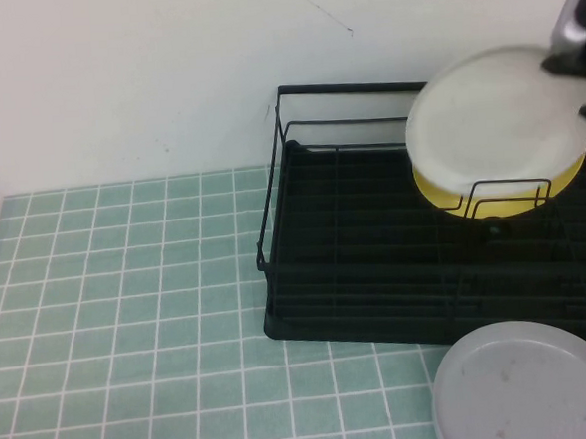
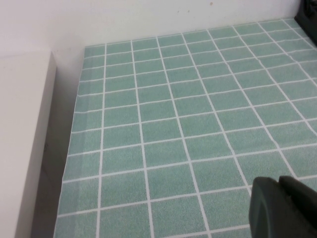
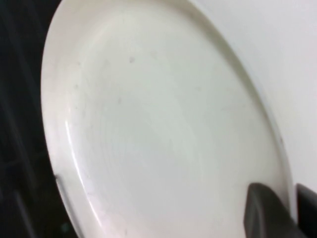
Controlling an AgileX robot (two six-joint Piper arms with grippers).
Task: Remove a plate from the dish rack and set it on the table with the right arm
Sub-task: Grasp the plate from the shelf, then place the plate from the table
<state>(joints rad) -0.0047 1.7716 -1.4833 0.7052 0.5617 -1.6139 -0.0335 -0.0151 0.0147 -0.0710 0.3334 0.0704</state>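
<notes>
Plate (image 1: 496,127) stands upright in the dish rack (image 1: 375,264), upper right of frame — right gripper (image 3: 288,210) fingers pinching its rim. Best lift straight up, clearing the yellow plate (image 1: 500,195) and dividers. Left gripper (image 2: 285,208) hovers over table (image 2: 173,124), fingers' state unclear.

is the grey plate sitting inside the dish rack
No, the grey plate lies flat on the table, in front of the dish rack.

White plate (image 1: 496,127), green-tiled table (image 1: 130,319)
</notes>
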